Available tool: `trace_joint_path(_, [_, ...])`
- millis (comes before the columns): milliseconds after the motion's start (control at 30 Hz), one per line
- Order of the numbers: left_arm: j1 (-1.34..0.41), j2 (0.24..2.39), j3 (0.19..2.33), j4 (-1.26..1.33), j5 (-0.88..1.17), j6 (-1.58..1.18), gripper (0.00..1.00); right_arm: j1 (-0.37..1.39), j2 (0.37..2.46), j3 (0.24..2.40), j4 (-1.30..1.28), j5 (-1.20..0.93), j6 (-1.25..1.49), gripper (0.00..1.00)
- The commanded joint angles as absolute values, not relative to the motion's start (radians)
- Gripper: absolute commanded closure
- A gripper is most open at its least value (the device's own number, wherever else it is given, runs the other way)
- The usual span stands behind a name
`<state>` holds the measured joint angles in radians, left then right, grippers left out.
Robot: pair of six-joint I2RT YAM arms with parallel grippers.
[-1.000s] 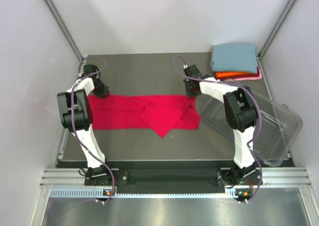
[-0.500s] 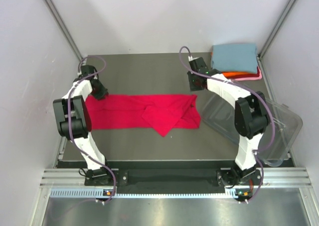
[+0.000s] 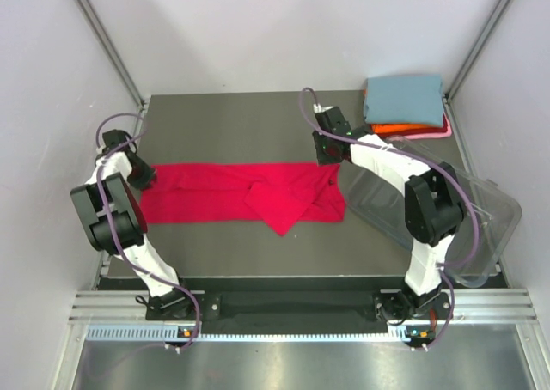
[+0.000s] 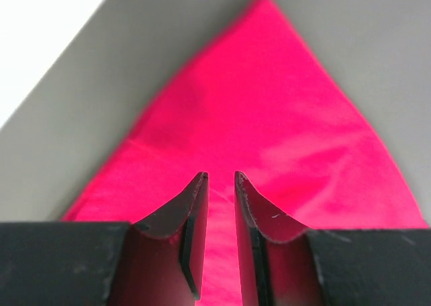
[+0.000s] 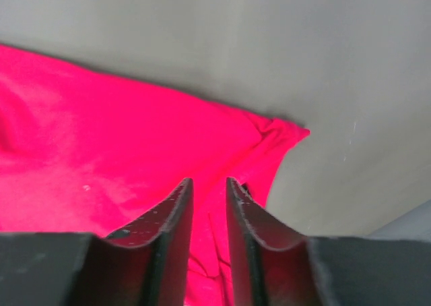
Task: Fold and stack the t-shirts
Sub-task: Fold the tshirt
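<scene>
The crimson red t-shirt (image 3: pixel 215 192) lies stretched in a long band across the middle of the table, with a folded point hanging toward the near side. At its left end my left gripper (image 3: pixel 137 173) is nearly closed, with red cloth (image 4: pixel 269 117) below the empty jaws (image 4: pixel 221 174). My right gripper (image 3: pixel 329 154) sits at the shirt's far right corner. It is also nearly closed (image 5: pixel 209 180), with wrinkled red cloth (image 5: pixel 101 131) lying below the empty fingers. A folded pile stands at the back right: blue-grey t-shirt (image 3: pixel 404 98) over orange (image 3: pixel 400 130) and pale pink (image 3: pixel 434 134).
A clear plastic tub (image 3: pixel 464 227) lies tilted at the right side, close beside the right arm. The dark table (image 3: pixel 232 128) is walled by white panels on the left, back and right. The left gripper is close to the left edge.
My left gripper has moved left toward the table edge. My right gripper shifted back and returned to the right corner.
</scene>
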<state>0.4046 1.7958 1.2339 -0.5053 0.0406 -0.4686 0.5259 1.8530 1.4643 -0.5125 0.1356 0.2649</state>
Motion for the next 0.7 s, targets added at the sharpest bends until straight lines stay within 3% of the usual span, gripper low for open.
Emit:
trace_joint_path(0, [0.416,1.819,1.259,-0.508,0.018,-0.466,0.74,0.505,1.881,1.463,-0.508,0.184,0.307,0.72])
trace_joint_path(233, [0.431,1.845,1.253,-0.502,-0.043,-0.46,0.74,0.477,1.893,1.442,-0.531,0.169,0.535,0.69])
trace_joint_path(667, [0.431,1.867,1.25,-0.502,-0.045,-0.456,0.76,0.44,1.902,1.404,-0.534,0.232,0.699,0.66])
